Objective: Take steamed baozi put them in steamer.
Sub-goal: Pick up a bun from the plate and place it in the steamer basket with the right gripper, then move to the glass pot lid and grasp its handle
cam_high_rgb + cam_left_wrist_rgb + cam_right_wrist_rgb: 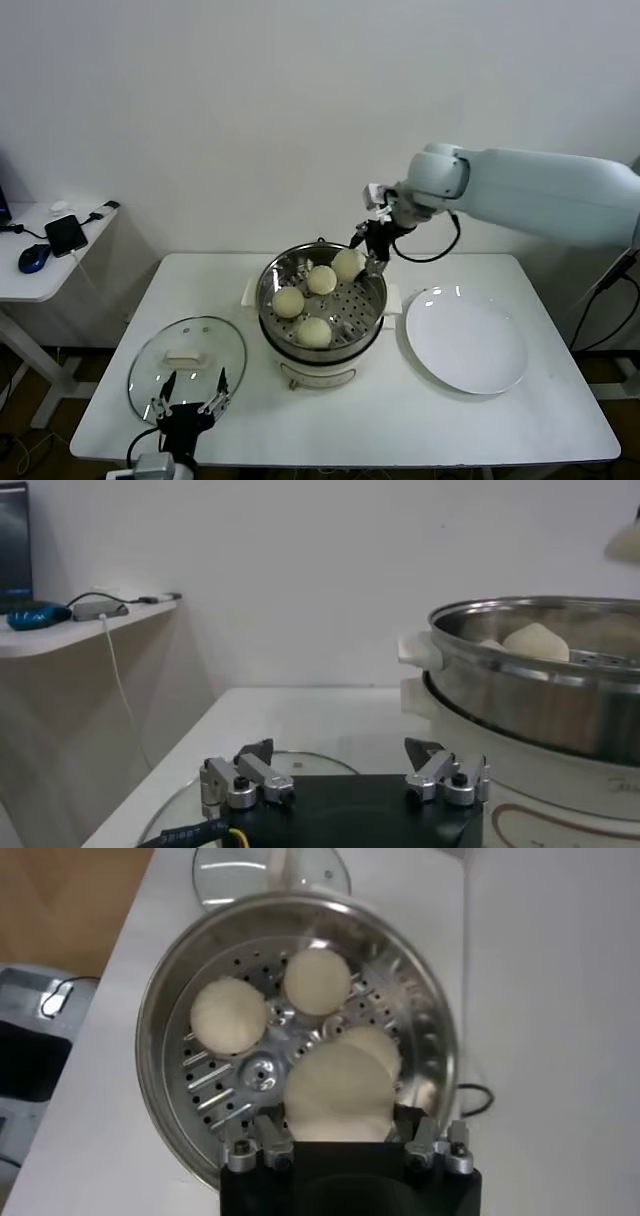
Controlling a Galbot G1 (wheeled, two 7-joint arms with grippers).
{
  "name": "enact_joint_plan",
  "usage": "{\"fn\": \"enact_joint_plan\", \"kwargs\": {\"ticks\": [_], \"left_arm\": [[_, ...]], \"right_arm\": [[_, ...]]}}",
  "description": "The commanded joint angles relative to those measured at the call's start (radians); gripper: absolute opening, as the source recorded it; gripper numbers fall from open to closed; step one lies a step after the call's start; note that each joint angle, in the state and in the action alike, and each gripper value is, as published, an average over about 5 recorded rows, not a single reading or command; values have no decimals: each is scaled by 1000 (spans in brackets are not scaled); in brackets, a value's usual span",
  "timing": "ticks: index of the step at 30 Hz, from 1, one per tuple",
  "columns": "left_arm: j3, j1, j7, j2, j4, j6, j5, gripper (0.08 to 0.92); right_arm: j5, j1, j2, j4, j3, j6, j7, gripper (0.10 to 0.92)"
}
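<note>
Baozi number four (347, 264) sits clamped between the fingers of my right hand (366, 251), held above the far rim of the steamer (272, 276) and not yet resting on the perforated tray. From my right wrist, that bun (338, 1094) fills the space between my fingers (272, 1148), and directly beneath it a second bun (384, 1048) lies on the tray, partly hidden by the one I hold. Two more lie farther out from my hand, one (318, 981) toward the middle of the tray and one (228, 1015) off to the side of it, all apart from each other. In the head view I count three buns on the tray: one (321, 279) just beside my right hand, one (288, 301) beyond it toward my left, and one (314, 332) at the near edge. The steamer stands on the white counter (520, 412), and a bare white plate (466, 341) lies just beside it on my right side. On the other side of the steamer a glass lid (187, 364) rests flat on the counter. My left hand (192, 396) hovers low over the near edge of that lid, its fingers spread apart with nothing between them; my left wrist shows those fingers (248, 781) wide apart, with the steamer's steel wall (540, 695) near them.
</note>
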Motion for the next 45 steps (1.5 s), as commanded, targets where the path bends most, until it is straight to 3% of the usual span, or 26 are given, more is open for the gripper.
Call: {"fn": "enact_joint_plan", "kwargs": {"ticks": [1,19,26,31,33,36,39,45], "left_arm": [[-1,1,0,1,3,0,-2,823],[-2,-17,2,14,18,8,-20,823],[-2,-15,3,14,15,13,-25,823],[-4,-6,29,16,3,17,-15,823],[-5,-2,45,17,-5,22,-10,823],[-7,-1,59,19,-17,34,-5,823],[-11,-10,58,21,-21,31,-3,823],[-19,-41,55,20,-9,12,-2,823]], "right_arm": [[-8,-112,55,10,-30,-80,74,712],[-39,-100,75,-19,-62,-88,64,715],[13,-70,56,-41,-22,-32,24,811],[122,-11,-14,-46,56,15,-25,822],[157,-22,-58,-56,125,11,18,823],[161,-143,-132,-91,349,13,225,823],[65,-318,-206,-130,607,48,440,823],[-126,-691,-423,-76,987,147,605,823]]}}
